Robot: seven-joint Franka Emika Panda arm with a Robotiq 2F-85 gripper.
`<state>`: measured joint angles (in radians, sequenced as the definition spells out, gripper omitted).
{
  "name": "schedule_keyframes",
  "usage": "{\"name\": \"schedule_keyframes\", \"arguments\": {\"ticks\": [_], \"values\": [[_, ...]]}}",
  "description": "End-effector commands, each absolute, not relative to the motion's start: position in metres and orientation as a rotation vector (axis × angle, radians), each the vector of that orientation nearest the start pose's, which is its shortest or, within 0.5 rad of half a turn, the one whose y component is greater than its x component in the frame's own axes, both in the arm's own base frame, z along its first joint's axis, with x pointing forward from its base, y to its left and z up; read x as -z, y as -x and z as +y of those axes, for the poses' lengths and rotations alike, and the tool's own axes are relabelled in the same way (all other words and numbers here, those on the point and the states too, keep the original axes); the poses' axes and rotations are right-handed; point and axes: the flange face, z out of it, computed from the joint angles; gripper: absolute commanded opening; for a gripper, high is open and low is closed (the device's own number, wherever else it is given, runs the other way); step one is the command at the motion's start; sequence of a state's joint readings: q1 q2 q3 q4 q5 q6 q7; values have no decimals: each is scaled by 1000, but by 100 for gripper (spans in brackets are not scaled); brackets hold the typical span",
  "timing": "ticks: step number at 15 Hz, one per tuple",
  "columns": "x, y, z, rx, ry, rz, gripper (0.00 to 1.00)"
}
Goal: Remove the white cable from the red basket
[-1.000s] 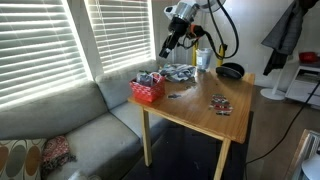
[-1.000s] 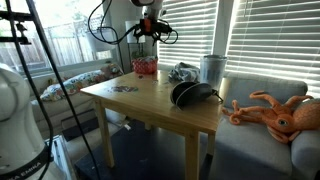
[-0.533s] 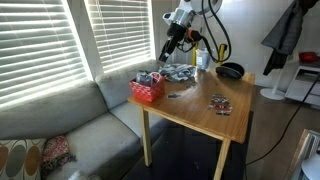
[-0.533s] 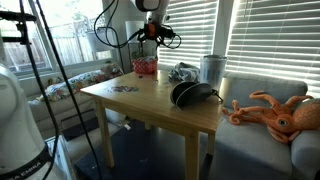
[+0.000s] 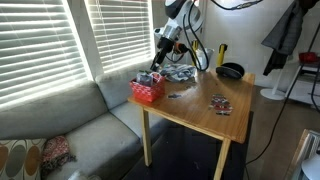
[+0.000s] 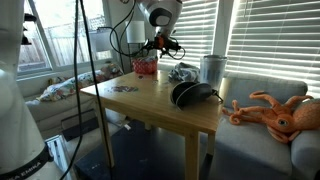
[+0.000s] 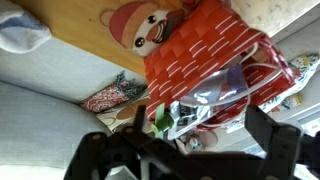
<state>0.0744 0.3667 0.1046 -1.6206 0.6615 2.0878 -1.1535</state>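
The red basket stands at the table's corner by the window; it also shows in the other exterior view. In the wrist view it fills the middle, holding a clear plastic bag and thin loops of the white cable. My gripper hangs just above the basket, also seen in an exterior view. In the wrist view its two dark fingers are spread wide and empty, apart from the basket's contents.
A grey-and-white patterned heap lies beside the basket. Black headphones and a white cylinder are on the wooden table. A grey sofa is below the window blinds.
My gripper has come down and moved toward the red basket; it now hangs close above it. Nothing on the table has moved.
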Motion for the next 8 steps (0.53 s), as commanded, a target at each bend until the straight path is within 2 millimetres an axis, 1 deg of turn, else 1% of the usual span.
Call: {"name": "schedule_keyframes", "arguments": {"ticks": [1, 2, 3, 4, 5, 6, 7, 8], "values": [[-434, -687, 152, 508, 2196, -1251, 98], [-434, -689, 153, 499, 2188, -1252, 82], [-433, -692, 154, 484, 2182, -1256, 73], [-432, -694, 155, 473, 2176, -1255, 70], [-432, -695, 155, 454, 2175, -1258, 63], [-432, -695, 155, 430, 2177, -1256, 54], [-431, -696, 154, 415, 2175, -1255, 48], [-431, -697, 153, 395, 2172, -1253, 39]]}}
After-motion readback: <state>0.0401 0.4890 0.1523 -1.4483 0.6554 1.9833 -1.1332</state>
